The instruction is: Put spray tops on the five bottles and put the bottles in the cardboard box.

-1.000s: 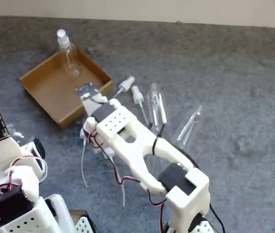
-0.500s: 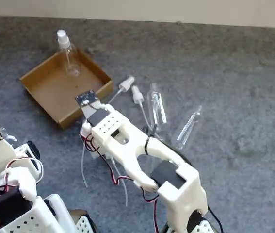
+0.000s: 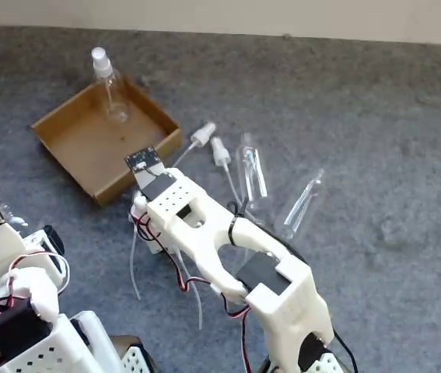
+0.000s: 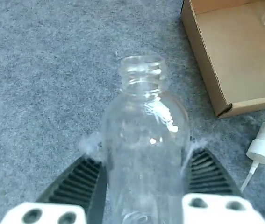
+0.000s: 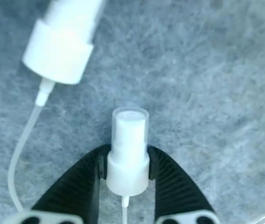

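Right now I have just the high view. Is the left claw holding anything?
Observer: Yes, the left claw is shut on a clear bottle with a bare, open neck.
Operator: And the other arm?
Observer: The right claw grips a white spray top by the collar.
Operator: Anything near it?
Observer: A second spray top lies on the carpet just beyond, its tube trailing.
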Action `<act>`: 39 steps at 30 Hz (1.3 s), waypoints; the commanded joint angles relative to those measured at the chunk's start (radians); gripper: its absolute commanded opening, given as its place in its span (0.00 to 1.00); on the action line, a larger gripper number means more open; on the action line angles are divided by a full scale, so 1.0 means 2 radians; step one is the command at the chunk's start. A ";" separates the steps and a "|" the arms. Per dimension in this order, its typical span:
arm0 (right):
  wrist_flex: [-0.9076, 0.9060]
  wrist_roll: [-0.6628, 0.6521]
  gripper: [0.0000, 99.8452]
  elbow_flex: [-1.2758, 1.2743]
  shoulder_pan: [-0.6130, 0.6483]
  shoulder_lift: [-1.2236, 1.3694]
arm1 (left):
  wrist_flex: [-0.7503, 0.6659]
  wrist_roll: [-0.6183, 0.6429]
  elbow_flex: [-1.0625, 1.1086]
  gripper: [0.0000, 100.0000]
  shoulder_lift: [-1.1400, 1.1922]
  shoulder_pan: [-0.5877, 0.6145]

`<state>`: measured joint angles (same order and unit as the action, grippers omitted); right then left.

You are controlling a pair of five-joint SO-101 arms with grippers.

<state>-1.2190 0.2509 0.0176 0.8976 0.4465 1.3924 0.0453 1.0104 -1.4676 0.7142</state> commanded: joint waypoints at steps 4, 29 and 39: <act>0.009 0.000 0.00 0.024 -0.058 -0.041 | -0.012 -0.005 -0.003 0.05 0.000 0.001; -0.076 -0.183 0.01 0.023 -0.243 -0.513 | -0.144 -0.002 -0.002 0.05 0.000 -0.308; -0.072 -0.182 0.01 0.019 -0.253 -0.652 | -0.202 -0.002 -0.002 0.05 0.000 -0.448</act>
<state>-1.3617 -0.1005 0.0176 0.4066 -0.7795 1.0503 0.0453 1.0104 -1.4569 -0.0575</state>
